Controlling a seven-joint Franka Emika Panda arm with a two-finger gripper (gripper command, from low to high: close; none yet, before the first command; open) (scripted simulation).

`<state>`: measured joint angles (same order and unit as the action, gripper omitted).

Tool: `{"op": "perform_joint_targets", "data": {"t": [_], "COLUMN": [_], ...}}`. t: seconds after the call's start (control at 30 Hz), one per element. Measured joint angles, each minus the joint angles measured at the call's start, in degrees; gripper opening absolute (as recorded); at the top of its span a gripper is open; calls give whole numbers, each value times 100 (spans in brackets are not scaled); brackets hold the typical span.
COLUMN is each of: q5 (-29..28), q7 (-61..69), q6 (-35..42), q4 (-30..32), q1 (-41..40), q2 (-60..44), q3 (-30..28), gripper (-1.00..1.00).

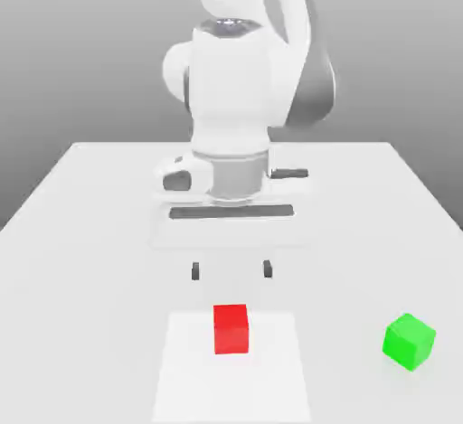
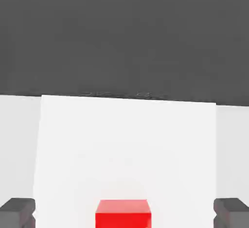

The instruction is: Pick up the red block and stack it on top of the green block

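Observation:
The red block (image 1: 231, 328) rests on the white table (image 1: 81, 232), near the front and close to the middle. In the hand view the red block (image 2: 122, 214) lies between my two dark fingertips (image 2: 17, 211). My gripper (image 1: 231, 270) hangs open above the table, just behind and above the red block, with nothing held. The green block (image 1: 409, 341) sits on the table toward the exterior view's right, well apart from the red one.
The white arm (image 1: 240, 79) rises behind the gripper at the table's middle. A lighter square patch (image 1: 181, 368) marks the tabletop under the red block.

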<state>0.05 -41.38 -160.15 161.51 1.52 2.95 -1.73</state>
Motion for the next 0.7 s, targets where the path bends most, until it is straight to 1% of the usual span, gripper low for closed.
{"op": "perform_joint_targets", "data": {"t": [0.2,0.23,0.47,0.7], "q5": [92,107,92,-19], "q7": [84,95,82,-13], "q6": [-1045,-1220,-1262,-159], "q4": [-54,-82,-88,64], "q1": [-39,-62,-78,-74], "q2": [-1254,-1459,-1509,-254], "q3": [64,91,107,83], "gripper": [0,-100,-100,-100]}}
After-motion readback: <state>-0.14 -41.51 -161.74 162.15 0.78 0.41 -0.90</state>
